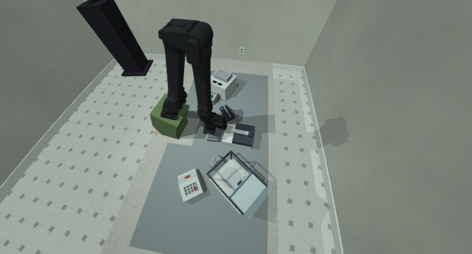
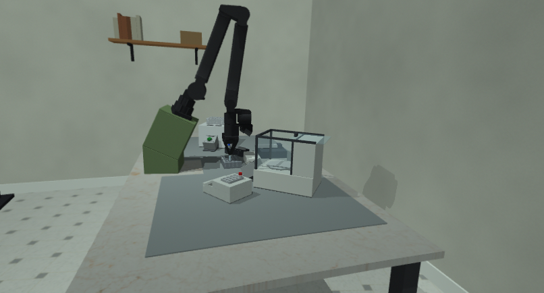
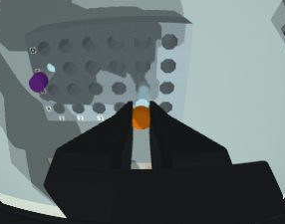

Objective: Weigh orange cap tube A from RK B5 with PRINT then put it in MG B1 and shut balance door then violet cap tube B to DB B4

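Note:
My gripper (image 1: 208,132) (image 2: 229,152) (image 3: 141,109) is shut on tube A (image 3: 141,118), fingers beside its orange cap, over the rack (image 1: 212,140) (image 2: 235,163) (image 3: 181,54). The tube's clear lower end is over bore B5; whether it is clear of the bore I cannot tell. Tube B (image 3: 38,82), violet cap, stands in C1. The magnet block (image 1: 228,115) is black and holds a blue-capped tube. The balance (image 2: 283,182) has its door (image 1: 249,193) slid back, open; no tube shows on its pan (image 1: 232,174). The dry block (image 1: 194,174) (image 2: 230,194) holds a red-capped tube. The lamp is not discernible.
The white mixer (image 1: 228,87) (image 2: 207,134) stands beyond the magnet block, near a small box with a green button (image 1: 211,96) (image 2: 209,139). The spectrophotometer (image 1: 244,138) is directly behind the rack. A green pedestal (image 1: 168,126) (image 2: 163,138) carries the arm.

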Controlling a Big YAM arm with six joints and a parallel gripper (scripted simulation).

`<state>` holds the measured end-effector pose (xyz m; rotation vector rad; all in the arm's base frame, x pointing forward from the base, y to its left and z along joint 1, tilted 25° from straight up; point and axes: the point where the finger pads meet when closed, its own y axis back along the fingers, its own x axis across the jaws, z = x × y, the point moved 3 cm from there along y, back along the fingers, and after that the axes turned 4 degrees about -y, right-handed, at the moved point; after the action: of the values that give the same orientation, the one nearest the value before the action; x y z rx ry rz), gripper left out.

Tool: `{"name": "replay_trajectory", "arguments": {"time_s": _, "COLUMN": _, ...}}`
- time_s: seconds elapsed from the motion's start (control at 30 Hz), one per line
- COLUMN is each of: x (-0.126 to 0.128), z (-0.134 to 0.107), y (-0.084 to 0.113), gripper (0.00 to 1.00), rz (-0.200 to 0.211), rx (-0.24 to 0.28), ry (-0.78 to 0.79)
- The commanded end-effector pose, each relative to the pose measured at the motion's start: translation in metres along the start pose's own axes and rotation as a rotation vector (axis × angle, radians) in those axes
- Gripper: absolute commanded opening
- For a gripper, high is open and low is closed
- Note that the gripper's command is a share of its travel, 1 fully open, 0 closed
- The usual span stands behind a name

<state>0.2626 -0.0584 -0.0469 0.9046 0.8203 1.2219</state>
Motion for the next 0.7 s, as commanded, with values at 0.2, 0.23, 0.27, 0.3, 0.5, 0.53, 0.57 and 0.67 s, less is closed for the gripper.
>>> {"name": "replay_trajectory", "arguments": {"time_s": 0.2, "x": -0.0044, "z": -0.0024, "y": 0.0085, "gripper": 0.09, "rz": -0.004, "rx": -0.002, "ry": -0.005}}
{"name": "replay_trajectory", "arguments": {"time_s": 0.23, "x": -0.0045, "z": -0.0023, "y": 0.009, "gripper": 0.09, "rz": -0.004, "rx": -0.002, "ry": -0.005}}
{"name": "replay_trajectory", "arguments": {"time_s": 0.27, "x": -0.0046, "z": -0.0019, "y": 0.0094, "gripper": 0.09, "rz": -0.004, "rx": -0.003, "ry": -0.005}}
{"name": "replay_trajectory", "arguments": {"time_s": 0.3, "x": -0.0046, "z": -0.0019, "y": 0.0094, "gripper": 0.09, "rz": -0.004, "rx": -0.003, "ry": -0.005}}
{"name": "replay_trajectory", "arguments": {"time_s": 0.5, "x": -0.0021, "z": 0.0007, "y": 0.0086, "gripper": 0.09, "rz": -0.001, "rx": -0.007, "ry": -0.003}}
{"name": "replay_trajectory", "arguments": {"time_s": 0.53, "x": -0.0022, "z": 0.0007, "y": 0.0086, "gripper": 0.09, "rz": -0.001, "rx": -0.007, "ry": -0.003}}
{"name": "replay_trajectory", "arguments": {"time_s": 0.57, "x": -0.0022, "z": 0.0006, "y": 0.0086, "gripper": 0.09, "rz": -0.001, "rx": -0.007, "ry": -0.003}}
{"name": "replay_trajectory", "arguments": {"time_s": 0.67, "x": -0.0023, "z": 0.0006, "y": 0.0086, "gripper": 0.09, "rz": -0.001, "rx": -0.007, "ry": -0.003}}
